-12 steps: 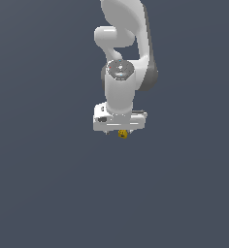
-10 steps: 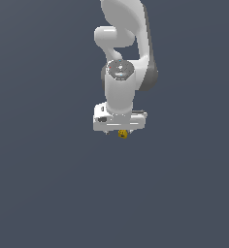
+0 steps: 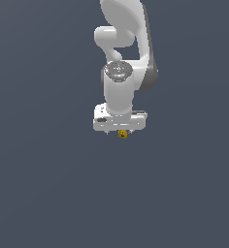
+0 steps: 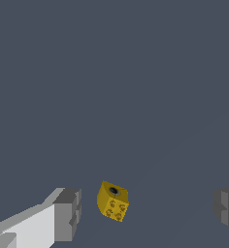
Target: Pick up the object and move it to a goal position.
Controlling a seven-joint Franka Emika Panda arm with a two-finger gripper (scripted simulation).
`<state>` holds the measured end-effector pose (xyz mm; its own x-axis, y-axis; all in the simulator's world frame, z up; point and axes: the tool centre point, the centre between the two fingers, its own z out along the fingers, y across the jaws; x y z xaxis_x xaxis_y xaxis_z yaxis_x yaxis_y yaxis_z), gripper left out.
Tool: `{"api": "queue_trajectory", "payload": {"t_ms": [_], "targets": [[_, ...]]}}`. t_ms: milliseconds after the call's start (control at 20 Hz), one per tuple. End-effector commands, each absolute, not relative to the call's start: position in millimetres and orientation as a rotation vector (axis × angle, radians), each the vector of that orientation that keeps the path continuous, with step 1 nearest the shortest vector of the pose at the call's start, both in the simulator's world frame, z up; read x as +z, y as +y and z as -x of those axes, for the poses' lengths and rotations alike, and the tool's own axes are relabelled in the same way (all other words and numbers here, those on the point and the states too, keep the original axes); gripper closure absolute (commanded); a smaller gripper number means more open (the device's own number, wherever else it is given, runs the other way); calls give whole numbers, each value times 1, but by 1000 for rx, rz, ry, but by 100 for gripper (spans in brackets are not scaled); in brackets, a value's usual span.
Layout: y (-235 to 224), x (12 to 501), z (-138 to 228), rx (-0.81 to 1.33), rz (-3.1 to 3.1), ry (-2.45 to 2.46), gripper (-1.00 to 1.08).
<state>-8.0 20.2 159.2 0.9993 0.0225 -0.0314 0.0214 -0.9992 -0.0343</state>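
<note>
Gripper (image 3: 120, 133): pointing straight down below the white arm (image 3: 120, 87); its fingers are standing wide apart in the wrist view, one grey pad (image 4: 68, 214) on one side and the other pad (image 4: 226, 210) far across, with open gap between them. Not clamping on anything.

Object (image 4: 112, 202): sitting between the two fingers, nearer the pad on the white finger than the other, touching neither. Showing as a small mustard-yellow blocky chunk, tilted, with a dark round hole on one face and a cluster of darker dimples on another. In the exterior view it is peeking out as a tiny yellow speck (image 3: 122, 133) just under the gripper's body, at the fingertips.

Contact with surface: cannot tell whether the object is resting on the ground or hanging clear of it; no shadow or edge is reading clearly under it.

Surface (image 3: 48, 193): spreading flat and plain slate-grey beneath and all around the gripper, no texture, no seams; only faint lighter streaks are running diagonally past the object in the wrist view.

Room: showing no walls, horizon or furniture; the same grey is filling both views edge to edge.

Arm: rising from the gripper up out of the exterior view's top edge, white shells with a darker grey band at the joint.
</note>
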Motion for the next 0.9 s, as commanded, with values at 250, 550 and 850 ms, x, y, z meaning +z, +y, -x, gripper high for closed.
{"api": "queue_trajectory", "payload": {"t_ms": [250,550,850], "targets": [[21,156,10,48,3107,-88,-92],[22,148,16,44,3106,-230,-92],[24,136,25,38,3088,-457,-92]]}}
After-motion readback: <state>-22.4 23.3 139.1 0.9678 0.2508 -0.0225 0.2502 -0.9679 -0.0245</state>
